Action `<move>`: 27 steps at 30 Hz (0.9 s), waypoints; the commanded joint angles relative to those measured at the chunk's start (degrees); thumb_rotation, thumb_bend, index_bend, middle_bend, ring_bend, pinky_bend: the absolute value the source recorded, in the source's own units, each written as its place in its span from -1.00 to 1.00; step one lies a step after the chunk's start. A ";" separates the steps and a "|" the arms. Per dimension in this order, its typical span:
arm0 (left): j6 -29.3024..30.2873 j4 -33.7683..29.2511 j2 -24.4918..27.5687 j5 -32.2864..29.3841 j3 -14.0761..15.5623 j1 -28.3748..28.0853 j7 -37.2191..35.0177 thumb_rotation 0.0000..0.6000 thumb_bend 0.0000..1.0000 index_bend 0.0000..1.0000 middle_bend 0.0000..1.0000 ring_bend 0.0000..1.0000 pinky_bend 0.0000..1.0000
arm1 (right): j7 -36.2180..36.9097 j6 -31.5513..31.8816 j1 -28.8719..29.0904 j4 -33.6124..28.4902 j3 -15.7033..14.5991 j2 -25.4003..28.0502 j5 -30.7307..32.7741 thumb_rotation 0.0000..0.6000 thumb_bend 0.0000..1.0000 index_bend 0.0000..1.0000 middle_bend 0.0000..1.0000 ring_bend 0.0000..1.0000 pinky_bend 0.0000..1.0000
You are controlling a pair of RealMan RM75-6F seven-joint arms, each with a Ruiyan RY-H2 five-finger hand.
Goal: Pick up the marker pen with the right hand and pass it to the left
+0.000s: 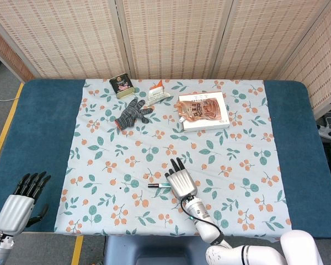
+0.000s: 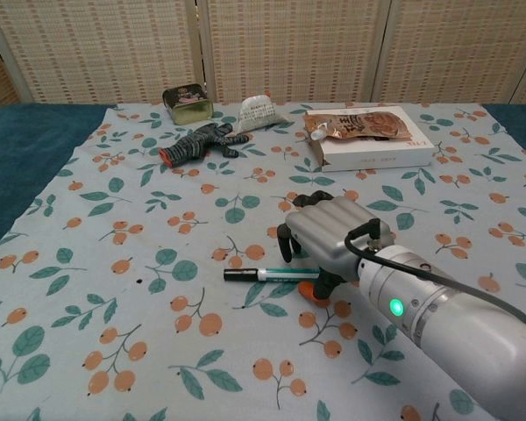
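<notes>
Chest view: the marker pen [image 2: 276,274] lies flat on the floral tablecloth [image 2: 114,263], black cap pointing left. The right hand [image 2: 329,237] sits right over its far end, fingers curled down, orange thumb tip beside the barrel, but whether it's clamped yet I can't tell. This looks like the grasp step. Next comes a firm pinch, then a lift toward the left hand [image 1: 23,201], waiting with fingers apart off the table's near-left corner.

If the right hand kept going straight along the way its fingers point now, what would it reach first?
The right hand points away from the robot, up the floral tablecloth, with the marker pen beneath it. Ahead lies bare cloth; the small white-and-orange packet seems first in line, though slightly to the side, so it might pass it.
</notes>
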 commanded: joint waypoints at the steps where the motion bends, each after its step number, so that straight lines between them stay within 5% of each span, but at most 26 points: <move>1: -0.14 0.03 -0.01 -0.14 -0.07 -0.07 -0.03 1.00 -0.19 -1.00 -1.00 -1.00 -0.96 | 0.15 0.20 0.31 0.26 -0.30 -0.20 0.33 1.00 -0.54 -0.12 -0.29 -0.93 -1.00; 20: -0.25 0.17 0.12 -0.27 -0.05 -0.15 -0.52 1.00 -0.19 -1.00 -1.00 -1.00 -0.96 | 0.64 1.82 2.24 1.15 -2.01 -1.04 1.09 1.00 -0.53 0.10 -0.17 -0.80 -1.00; 27: -0.23 0.13 0.13 -0.27 -0.04 -0.14 -0.39 1.00 -0.19 -1.00 -1.00 -1.00 -0.96 | 1.78 2.74 2.57 2.08 -2.77 -1.33 -0.51 1.00 -0.49 0.43 0.09 -0.62 -1.00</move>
